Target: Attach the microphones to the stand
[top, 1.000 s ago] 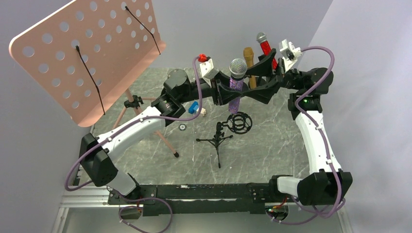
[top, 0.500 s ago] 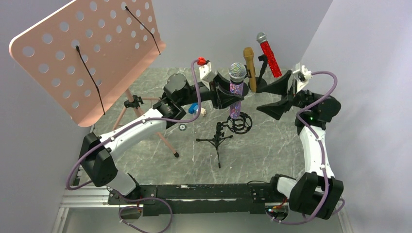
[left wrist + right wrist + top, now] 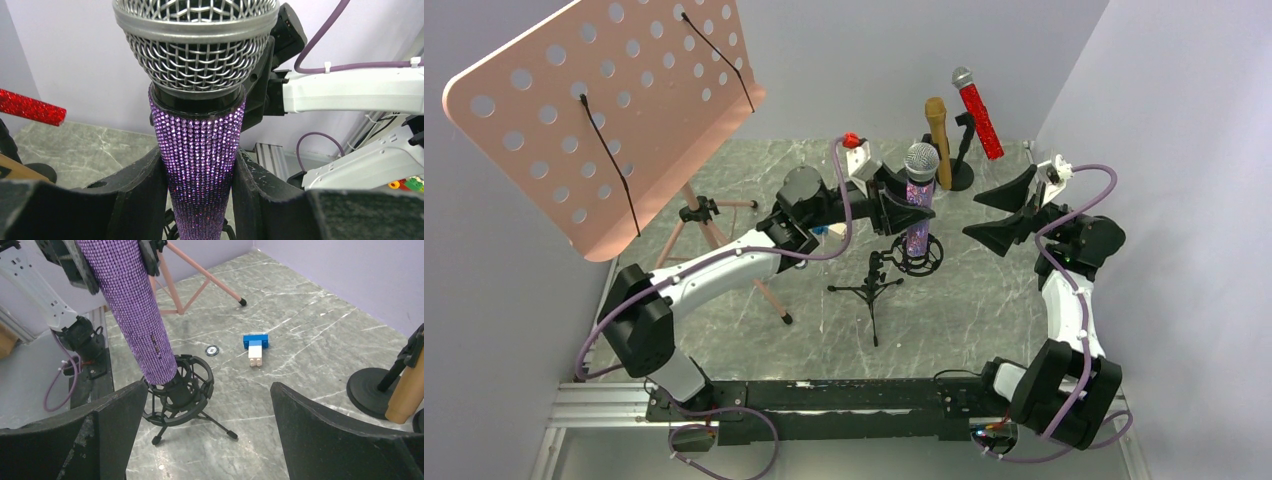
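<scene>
Purple microphone (image 3: 918, 200): upright, long axis near vertical, grille up, tail end inside the shock-mount ring (image 3: 187, 390).
Left end effector (image 3: 902, 200): clamped on the microphone's body above the ring, reaching in from the ring's left.
Right end effector (image 3: 974, 214): spread wide and empty, right of the ring.
Your move: likely a push straight down along that axis.

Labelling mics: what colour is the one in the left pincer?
The microphone is purple glitter, silver grille; left wrist view.
</scene>
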### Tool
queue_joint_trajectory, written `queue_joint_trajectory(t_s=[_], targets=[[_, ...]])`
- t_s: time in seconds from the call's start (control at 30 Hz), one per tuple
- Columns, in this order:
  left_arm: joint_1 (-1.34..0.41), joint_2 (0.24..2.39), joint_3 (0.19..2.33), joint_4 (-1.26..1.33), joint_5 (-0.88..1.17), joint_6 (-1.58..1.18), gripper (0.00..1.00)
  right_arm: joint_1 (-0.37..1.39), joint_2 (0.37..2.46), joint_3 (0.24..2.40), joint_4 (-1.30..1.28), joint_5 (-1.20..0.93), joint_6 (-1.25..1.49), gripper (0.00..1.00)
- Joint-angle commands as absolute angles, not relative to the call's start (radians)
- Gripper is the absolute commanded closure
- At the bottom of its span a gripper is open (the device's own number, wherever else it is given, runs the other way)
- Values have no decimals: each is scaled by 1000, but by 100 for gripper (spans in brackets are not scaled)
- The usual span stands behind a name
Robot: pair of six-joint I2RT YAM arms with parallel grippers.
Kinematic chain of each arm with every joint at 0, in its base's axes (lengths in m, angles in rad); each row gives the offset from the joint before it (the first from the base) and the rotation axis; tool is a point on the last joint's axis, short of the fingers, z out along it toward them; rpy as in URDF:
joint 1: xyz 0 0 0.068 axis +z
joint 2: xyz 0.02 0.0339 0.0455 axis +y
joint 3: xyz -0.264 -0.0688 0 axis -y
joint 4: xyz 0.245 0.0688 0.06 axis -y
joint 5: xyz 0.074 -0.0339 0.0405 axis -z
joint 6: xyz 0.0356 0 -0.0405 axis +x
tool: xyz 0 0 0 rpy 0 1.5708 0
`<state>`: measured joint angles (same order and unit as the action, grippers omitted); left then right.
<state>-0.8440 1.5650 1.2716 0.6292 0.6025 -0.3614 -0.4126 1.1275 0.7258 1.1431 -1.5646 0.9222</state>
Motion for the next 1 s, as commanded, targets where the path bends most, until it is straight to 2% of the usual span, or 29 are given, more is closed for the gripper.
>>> queue_joint_trajectory(t_s=[0.0,0.5,0.97], targets=[[-857,1566,1268,738,566,-360,100,-421,1135,719,1227,-1594,926,0],[-838,1606,1261,765,537,-350,100,-429,1128,716,1189,-1597,894,0],[-831,1601,1140,896,561,-356,100,-431,1133,714,1187,-1598,893,0]])
